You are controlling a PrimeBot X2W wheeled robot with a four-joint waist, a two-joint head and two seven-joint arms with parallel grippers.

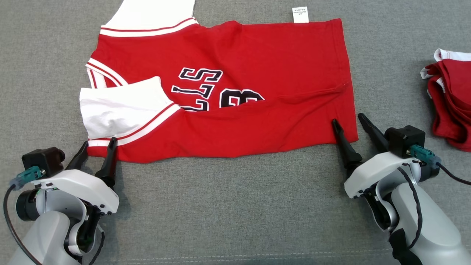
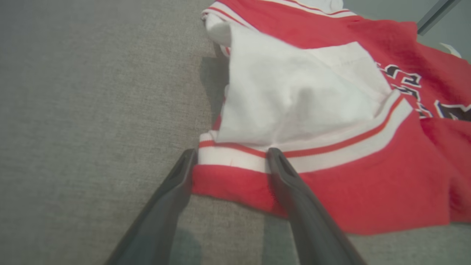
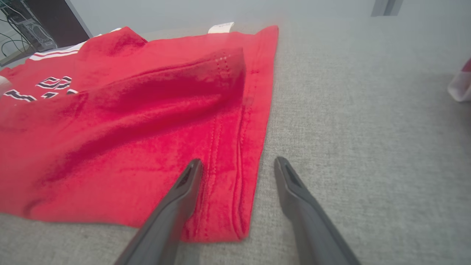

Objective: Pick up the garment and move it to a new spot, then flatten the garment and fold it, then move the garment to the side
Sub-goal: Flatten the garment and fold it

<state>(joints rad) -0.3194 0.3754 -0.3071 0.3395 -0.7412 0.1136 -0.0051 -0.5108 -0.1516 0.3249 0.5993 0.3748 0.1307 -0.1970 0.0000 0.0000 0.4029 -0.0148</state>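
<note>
Both spread, pinching nothing, straddling the 2 near corners of the garment (image 1: 257,62): left gripper (image 1: 98,142) at the sleeve end, right gripper (image 1: 348,119) at the hem end, long axis running straight from 1 to the other, cloth ahead of both.

The grey surface (image 1: 235,206) is bare along the near edge of the garment (image 1: 257,121), between the left claw (image 1: 99,141) and the right claw (image 1: 347,118). Bare surface also lies to the left of the garment. A bare strip separates the garment's right hem from a pile of red and white cloth (image 1: 450,106), which blocks the far right. On the garment, a folded-over white sleeve (image 1: 117,110) and a raised crease (image 3: 165,77) near the right hem stand above the flat cloth.
</note>
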